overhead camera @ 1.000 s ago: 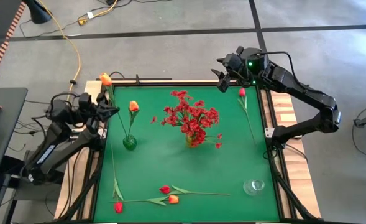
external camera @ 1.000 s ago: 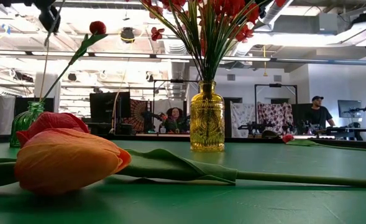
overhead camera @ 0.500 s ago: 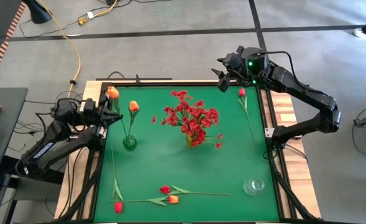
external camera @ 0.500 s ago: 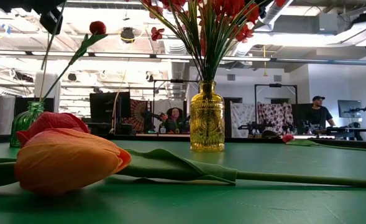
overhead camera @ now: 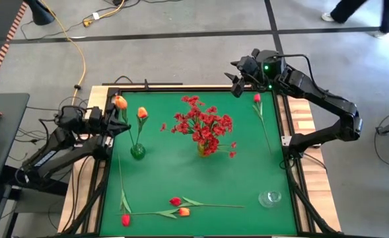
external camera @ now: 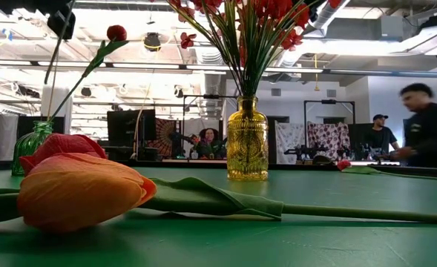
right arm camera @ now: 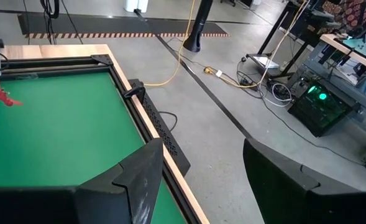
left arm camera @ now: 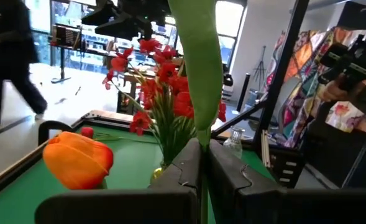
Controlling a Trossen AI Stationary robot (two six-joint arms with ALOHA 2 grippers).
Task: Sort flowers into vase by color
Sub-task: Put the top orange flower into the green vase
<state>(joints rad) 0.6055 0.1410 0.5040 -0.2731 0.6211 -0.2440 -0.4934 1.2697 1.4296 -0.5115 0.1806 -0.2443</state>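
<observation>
My left gripper (overhead camera: 121, 121) hovers by the table's left edge, shut on an orange tulip (overhead camera: 119, 102). Just to its right a green vase (overhead camera: 137, 151) holds another orange tulip (overhead camera: 141, 112), whose bloom (left arm camera: 77, 162) shows beside my fingers. A yellow vase (overhead camera: 204, 149) in the middle holds small red blossoms (overhead camera: 203, 124). Two red tulips (overhead camera: 175, 201) (overhead camera: 125, 219) and an orange one (overhead camera: 183, 212) lie along the near edge. Another red tulip (overhead camera: 257, 98) lies at the far right. My right gripper (overhead camera: 237, 82) stands open and empty over the far edge. My left gripper pinches the orange tulip's green stem (left arm camera: 202, 140) between its two fingers, just below a broad leaf (left arm camera: 195, 62). The fingers come level from the table's left and lie across the stem. The flower is lifted clear, bloom uppermost, and its lower stem (external camera: 53, 70) hangs below the fingers.
A clear glass vase (overhead camera: 270, 198) stands near the right front corner. A black frame (overhead camera: 108, 165) rims the green table. In the right wrist view the table's corner and the floor show past the fingers (right arm camera: 145, 174). People move in the room behind the table.
My left gripper has swung toward the near edge and a little toward the green vase, rolling as it went. It carries the orange tulip, which stays clear of the table. Most of this came early in the second. A person has walked into the background.
</observation>
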